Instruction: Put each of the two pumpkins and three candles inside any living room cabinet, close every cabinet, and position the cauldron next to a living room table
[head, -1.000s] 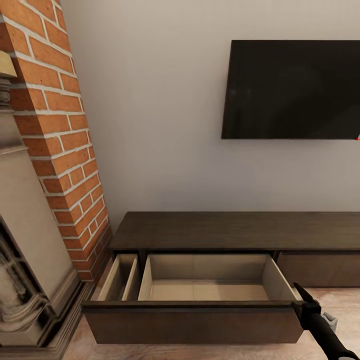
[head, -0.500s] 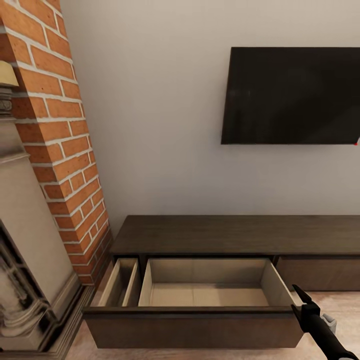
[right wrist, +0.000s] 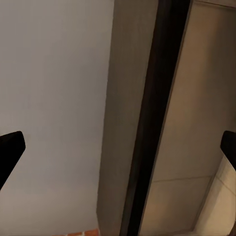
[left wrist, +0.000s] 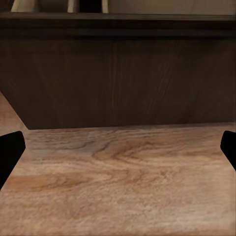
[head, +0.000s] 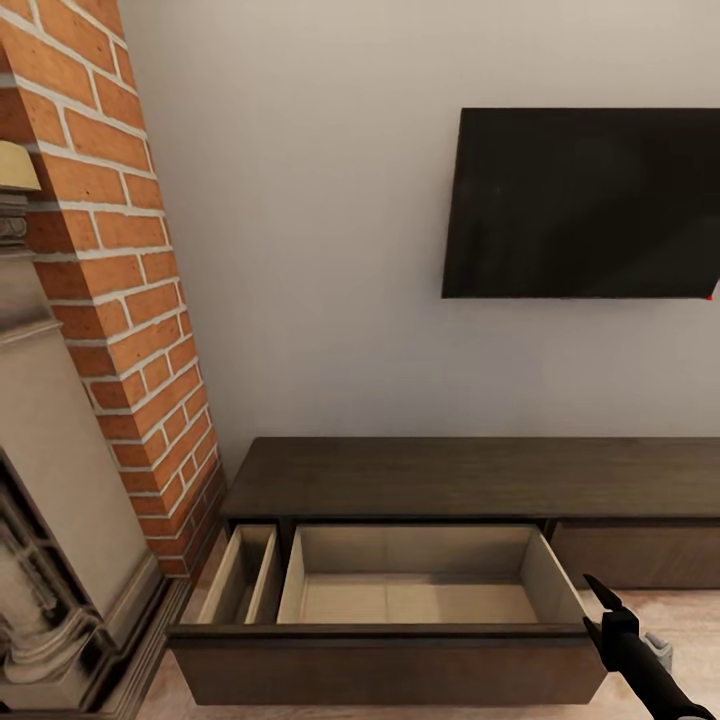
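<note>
While drawer stands pulled out: cabinet (head: 470,478) sits low against wall, under TV (head: 585,205), beside brick fireplace (head: 110,300).
Drawer (head: 400,640): open, looks empty; mouth faces up, front panel faces robot.
Long axis: cabinet and drawer front run left-right across head view.
Right gripper (head: 597,612): just off drawer's right front corner, nearer arm; fingers spread, holding nothing.
Left gripper (left wrist: 118,152): over floor before drawer front, fingers wide, empty.
Pumpkins, candles: can't place them from here, probably elsewhere in rm.
</note>
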Available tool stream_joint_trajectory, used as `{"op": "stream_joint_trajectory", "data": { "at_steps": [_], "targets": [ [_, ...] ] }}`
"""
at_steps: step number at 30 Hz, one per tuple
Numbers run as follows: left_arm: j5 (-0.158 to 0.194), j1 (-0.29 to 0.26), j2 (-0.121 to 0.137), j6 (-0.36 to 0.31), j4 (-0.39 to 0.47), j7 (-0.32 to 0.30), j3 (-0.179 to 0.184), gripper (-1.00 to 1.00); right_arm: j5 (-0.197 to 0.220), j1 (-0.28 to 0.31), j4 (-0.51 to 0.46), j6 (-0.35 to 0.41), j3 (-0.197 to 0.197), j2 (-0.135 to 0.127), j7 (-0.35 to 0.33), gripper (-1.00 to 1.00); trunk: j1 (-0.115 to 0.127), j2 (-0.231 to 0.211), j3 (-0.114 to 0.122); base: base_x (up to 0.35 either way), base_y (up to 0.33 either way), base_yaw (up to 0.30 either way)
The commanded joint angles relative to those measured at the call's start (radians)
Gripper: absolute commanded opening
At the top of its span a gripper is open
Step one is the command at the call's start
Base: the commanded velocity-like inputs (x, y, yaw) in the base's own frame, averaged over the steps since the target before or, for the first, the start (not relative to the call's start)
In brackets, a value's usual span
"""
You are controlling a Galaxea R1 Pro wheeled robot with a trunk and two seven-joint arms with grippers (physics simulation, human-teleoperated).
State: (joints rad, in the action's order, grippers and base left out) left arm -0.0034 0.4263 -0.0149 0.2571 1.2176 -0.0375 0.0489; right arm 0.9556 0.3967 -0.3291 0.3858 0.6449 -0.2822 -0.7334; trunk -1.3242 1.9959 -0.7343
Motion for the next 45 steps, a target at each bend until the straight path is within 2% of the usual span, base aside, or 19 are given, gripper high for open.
{"op": "stream_joint_trajectory", "data": {
  "at_steps": [1,7,17,45],
  "targets": [
    [0.0,0.0,0.0,0.002,0.0,-0.004,-0.001,1.0,0.006,0.001,0.001,0.008,0.002,0.0,-0.001,1.0,0.004,-0.007,0.002,0.0,0.0,0.0],
    [-0.001,0.0,0.0,0.001,0.0,-0.004,-0.001,1.0,0.002,0.001,0.001,0.007,0.0,0.0,0.003,1.0,0.027,-0.049,0.021,0.0,0.0,0.0],
    [-0.001,0.0,0.0,0.001,-0.01,-0.007,-0.001,1.0,0.009,0.001,0.001,0.001,0.0,0.0,0.055,1.0,0.065,-0.119,0.053,0.0,0.0,0.0],
    [-0.001,0.0,0.0,0.001,-0.013,-0.007,-0.001,1.0,0.011,0.001,-0.004,-0.005,0.005,0.007,0.053,1.0,0.173,-0.315,0.14,0.0,0.0,0.0]
  ]
}}
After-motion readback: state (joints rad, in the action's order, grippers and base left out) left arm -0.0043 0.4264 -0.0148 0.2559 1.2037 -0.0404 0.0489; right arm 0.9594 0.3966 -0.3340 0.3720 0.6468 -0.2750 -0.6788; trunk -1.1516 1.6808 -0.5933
